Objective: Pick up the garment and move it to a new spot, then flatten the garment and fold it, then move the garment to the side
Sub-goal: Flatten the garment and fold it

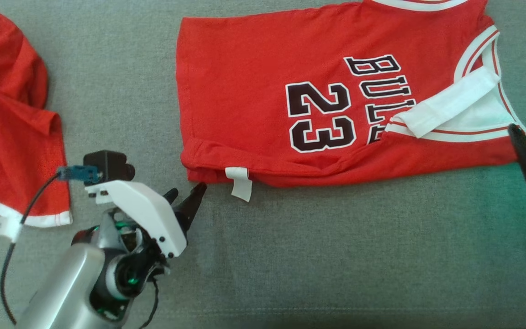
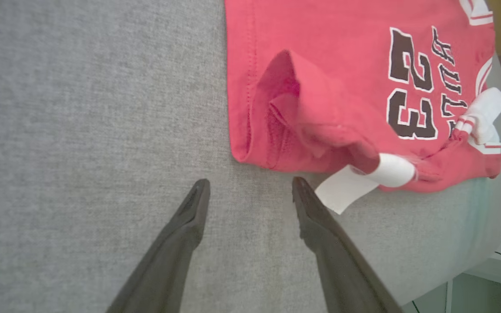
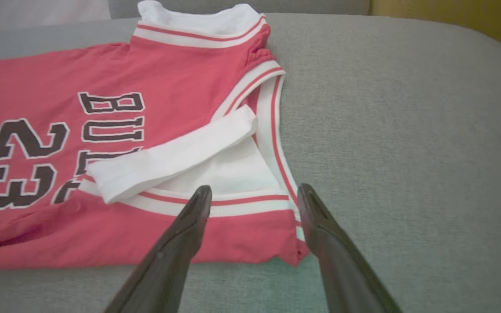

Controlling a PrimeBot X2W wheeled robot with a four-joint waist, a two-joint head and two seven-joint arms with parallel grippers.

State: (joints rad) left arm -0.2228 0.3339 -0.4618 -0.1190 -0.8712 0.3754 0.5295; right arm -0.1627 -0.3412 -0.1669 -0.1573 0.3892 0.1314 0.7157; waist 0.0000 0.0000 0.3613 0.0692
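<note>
- While our left arm angles low over the grey cushion (image 1: 336, 256), our left gripper (image 2: 250, 181) stands released, tips just short of the folded hem of the red jersey (image 1: 244, 91), a white tag (image 2: 346, 189) beside one finger.
- Our right gripper (image 3: 255, 188) is spread too, holding nothing, tips at the jersey's white-trimmed corner; contact we cannot tell.

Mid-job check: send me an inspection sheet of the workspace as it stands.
Surface: grey fabric surface.
Job's things: red jersey lies spread, near edge folded over, white label sticking out.
Clutter: second red garment crumpled at the left.
Grippers: left gripper open, tips just short of the jersey's hem corner; right gripper open over its shoulder corner; neither holds anything.
Cables: black cable loops from the left wrist.
Surroundings: yellow wall beyond the surface.
</note>
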